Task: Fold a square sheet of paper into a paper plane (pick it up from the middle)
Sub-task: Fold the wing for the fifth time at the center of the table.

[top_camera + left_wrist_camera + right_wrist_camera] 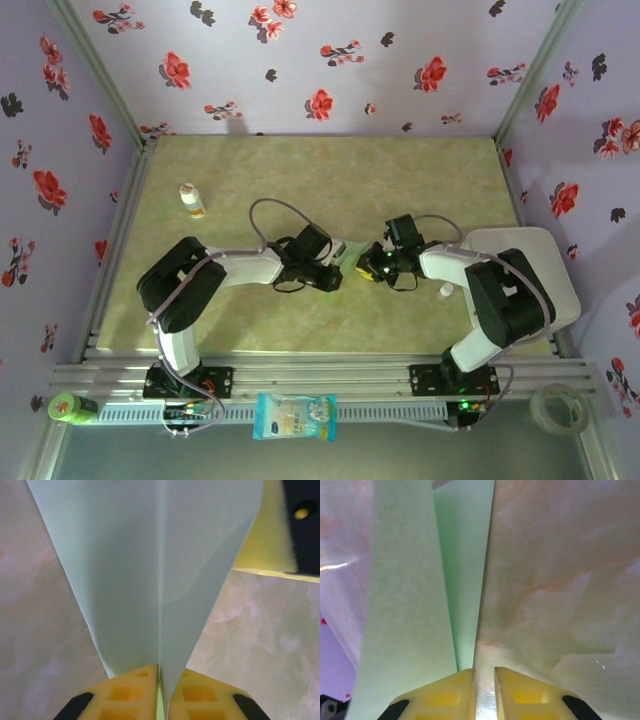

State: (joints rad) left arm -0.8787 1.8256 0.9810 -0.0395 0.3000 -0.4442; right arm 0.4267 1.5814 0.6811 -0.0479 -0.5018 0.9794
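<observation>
The folded paper (150, 570) lies between the two arms over the middle of the desk (300, 180). Its centre crease runs straight away from the left tool (159, 674), which is clenched on its narrow end. The right tool (484, 675) meets the paper's edge from the opposite side, nearly closed; I cannot tell whether it grips.

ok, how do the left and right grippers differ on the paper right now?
Left gripper: jaws pressed shut on the paper, its crease running straight between them. Right gripper: a slim gap between the jaws with table showing through; the paper's edge reaches one fingertip, so a grip is unclear. Left's view shows a broad wedge of paper, right's a narrow strip. Shared: yellow fingers, both at the paper.
</observation>
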